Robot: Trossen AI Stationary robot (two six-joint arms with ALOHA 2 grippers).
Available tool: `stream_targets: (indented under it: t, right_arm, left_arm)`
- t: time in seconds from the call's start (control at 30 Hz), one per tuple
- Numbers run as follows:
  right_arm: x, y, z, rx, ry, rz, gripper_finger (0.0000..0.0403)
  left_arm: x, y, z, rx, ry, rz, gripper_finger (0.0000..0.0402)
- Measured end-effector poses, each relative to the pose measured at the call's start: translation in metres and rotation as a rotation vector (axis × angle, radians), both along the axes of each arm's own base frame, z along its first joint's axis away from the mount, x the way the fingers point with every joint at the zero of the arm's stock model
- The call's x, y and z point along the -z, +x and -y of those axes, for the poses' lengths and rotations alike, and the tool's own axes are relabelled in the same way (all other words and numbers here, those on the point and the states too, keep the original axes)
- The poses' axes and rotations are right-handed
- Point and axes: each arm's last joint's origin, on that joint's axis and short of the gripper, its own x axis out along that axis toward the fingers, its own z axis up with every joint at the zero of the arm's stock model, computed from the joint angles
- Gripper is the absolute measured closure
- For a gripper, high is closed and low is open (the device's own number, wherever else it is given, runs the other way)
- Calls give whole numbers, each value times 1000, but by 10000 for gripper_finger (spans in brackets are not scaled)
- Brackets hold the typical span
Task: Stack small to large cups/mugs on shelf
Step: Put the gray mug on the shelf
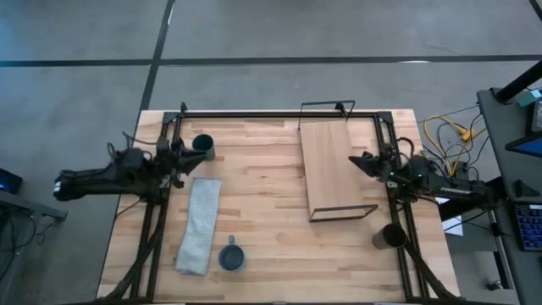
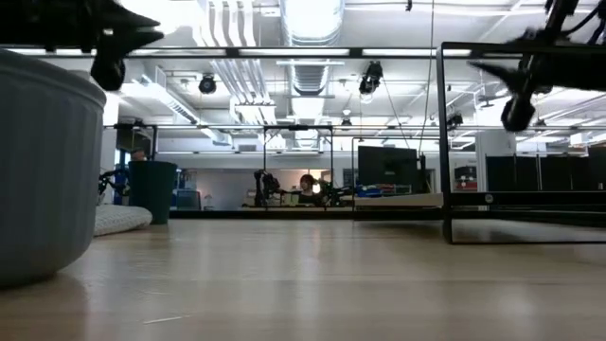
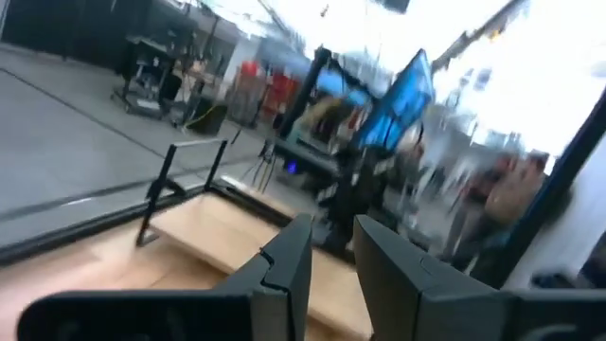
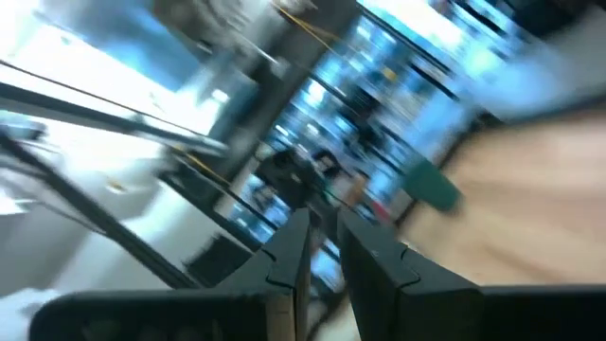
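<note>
The dark green cup (image 1: 203,146) stands on its base near the table's far left, just right of my left gripper (image 1: 178,158). The blue-grey mug (image 1: 231,257) sits near the near edge, handle up-picture, and looms at the left of the low view (image 2: 43,170). The dark brown-black cup (image 1: 391,236) stands at the near right. The shelf (image 1: 334,168) lies flat on the table's right half, with my right gripper (image 1: 356,160) at its right edge. Each gripper shows a narrow gap between its fingers (image 3: 331,251) (image 4: 322,242) and holds nothing.
A long grey folded cloth (image 1: 200,224) lies between the green cup and the mug. Black frame rails (image 1: 271,112) run along the table's far edge and both sides. Bare planks (image 1: 262,195) lie between cloth and shelf. Cables (image 1: 449,135) hang off the right.
</note>
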Motion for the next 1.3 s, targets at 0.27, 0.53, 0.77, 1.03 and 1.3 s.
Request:
stream_targets:
  t: [0.27,0.53,0.77,1.03,1.3]
  right_arm:
    - [-43,-3,0,50,-147,47,349]
    - [-118,8,1,88,-326,-202,349]
    - [-183,23,3,78,-502,-394,349]
    - [-212,41,5,-32,-537,-745,349]
    - [-218,68,9,-87,-611,-832,349]
  left_arm:
    - [-76,13,4,179,-55,-446,333]
    - [-141,34,4,253,-4,-523,333]
    - [-162,54,3,270,46,-557,333]
    - [-144,61,4,289,-154,-780,333]
    - [-124,79,10,428,-318,-878,333]
